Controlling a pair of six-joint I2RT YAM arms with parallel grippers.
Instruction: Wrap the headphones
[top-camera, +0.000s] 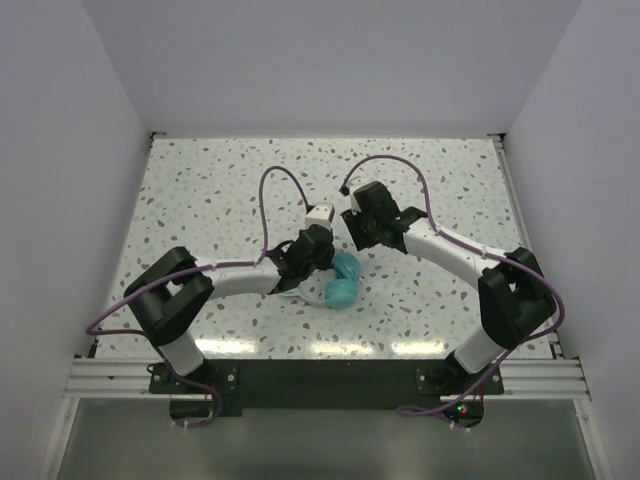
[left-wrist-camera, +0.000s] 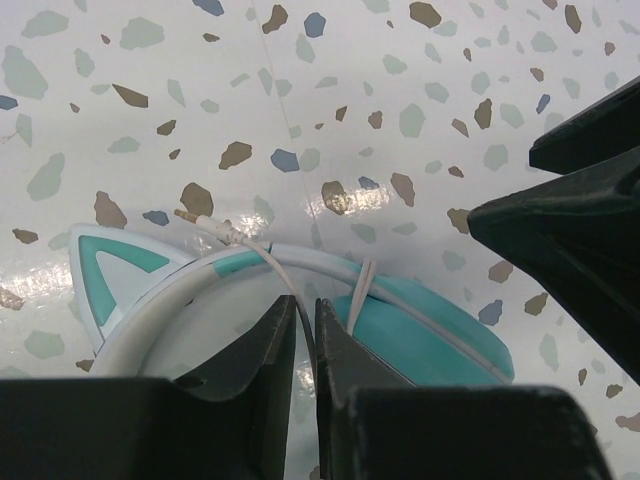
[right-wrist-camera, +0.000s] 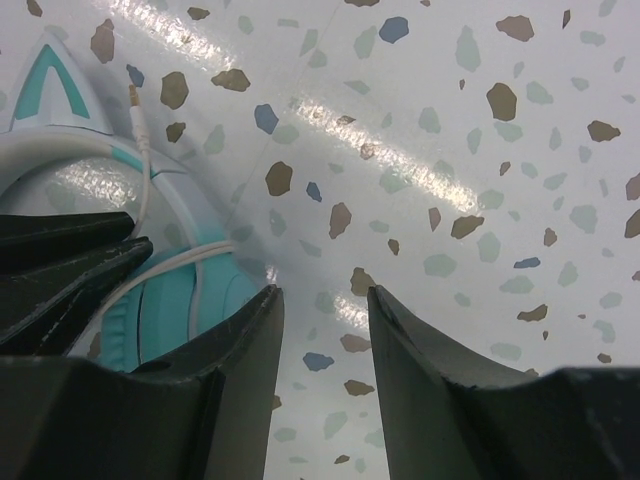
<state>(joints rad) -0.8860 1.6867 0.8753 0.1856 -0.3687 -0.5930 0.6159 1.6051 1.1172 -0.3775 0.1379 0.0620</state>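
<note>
Headphones (top-camera: 340, 292) lie flat at the centre of the table (top-camera: 200, 180), earcups lined near-to-far, headband (left-wrist-camera: 170, 300) toward the left arm. Left gripper (left-wrist-camera: 305, 305) is nearly closed, pinching the cord (left-wrist-camera: 268, 258). Right gripper (right-wrist-camera: 322, 300) is parted, empty, just beside an earcup.

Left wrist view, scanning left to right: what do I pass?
Cat ear → plug → left gripper, jaws closed on the cord → teal earcup → right gripper.

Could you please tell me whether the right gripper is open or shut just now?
Open. In the right wrist view, the right gripper has its fingers standing apart, with the speckled table showing between them and nothing held.
</note>
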